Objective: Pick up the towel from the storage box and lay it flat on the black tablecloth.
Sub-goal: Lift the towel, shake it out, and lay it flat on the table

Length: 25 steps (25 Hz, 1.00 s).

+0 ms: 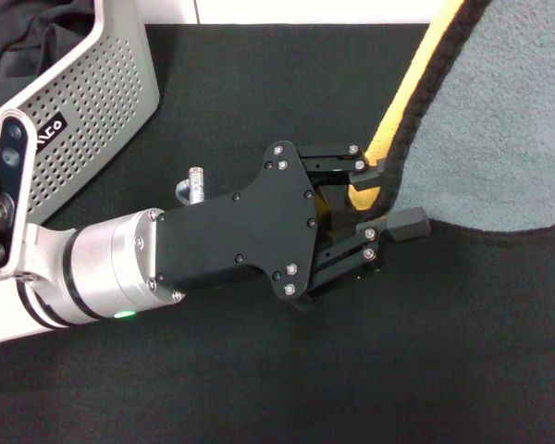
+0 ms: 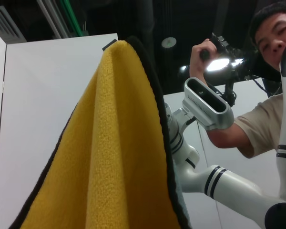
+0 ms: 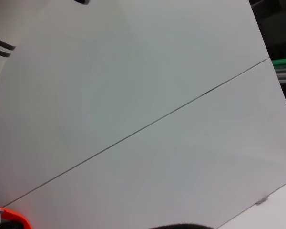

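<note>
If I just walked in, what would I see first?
You'd notice the left tool in the middle, open around the black edge of the towel, which hangs above the black tablecloth showing grey-green fuzz and a yellow back. The storage box sits at the far left.

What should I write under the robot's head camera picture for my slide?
Left gripper open around the towel's black edge above the black tablecloth, storage box behind.
</note>
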{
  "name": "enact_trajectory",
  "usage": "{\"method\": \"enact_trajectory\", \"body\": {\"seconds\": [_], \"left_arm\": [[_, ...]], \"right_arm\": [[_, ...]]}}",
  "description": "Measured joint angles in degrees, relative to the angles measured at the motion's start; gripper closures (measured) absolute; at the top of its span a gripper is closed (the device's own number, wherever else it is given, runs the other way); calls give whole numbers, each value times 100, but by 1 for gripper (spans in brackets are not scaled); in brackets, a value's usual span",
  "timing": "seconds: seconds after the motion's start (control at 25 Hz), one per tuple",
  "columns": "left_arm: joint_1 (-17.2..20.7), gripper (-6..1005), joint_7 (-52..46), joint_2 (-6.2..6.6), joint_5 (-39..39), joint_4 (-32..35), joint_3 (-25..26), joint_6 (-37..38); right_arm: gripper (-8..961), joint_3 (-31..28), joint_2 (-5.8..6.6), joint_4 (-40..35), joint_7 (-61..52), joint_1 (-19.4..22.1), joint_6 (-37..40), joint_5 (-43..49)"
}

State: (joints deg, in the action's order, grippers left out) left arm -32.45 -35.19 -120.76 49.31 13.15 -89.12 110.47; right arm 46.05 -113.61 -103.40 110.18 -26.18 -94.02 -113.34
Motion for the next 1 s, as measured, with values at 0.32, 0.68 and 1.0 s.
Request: {"method": "enact_trajectory", "body": {"seconds": [0.32,0.68,1.0], "left_arm": [[-42,675,-382,0,-39,13,5,16],[-51,877,-448,9,-54,-2,0,-6],[8,986,-627,42,-93,42,69,31]], "right_arm": [[917,0,-10,-12,-3,-2,-31,-16],[917,0,-20,-20,-6,16,-31,-72],[916,0,-58,-53,-273,160,3,-74]]}}
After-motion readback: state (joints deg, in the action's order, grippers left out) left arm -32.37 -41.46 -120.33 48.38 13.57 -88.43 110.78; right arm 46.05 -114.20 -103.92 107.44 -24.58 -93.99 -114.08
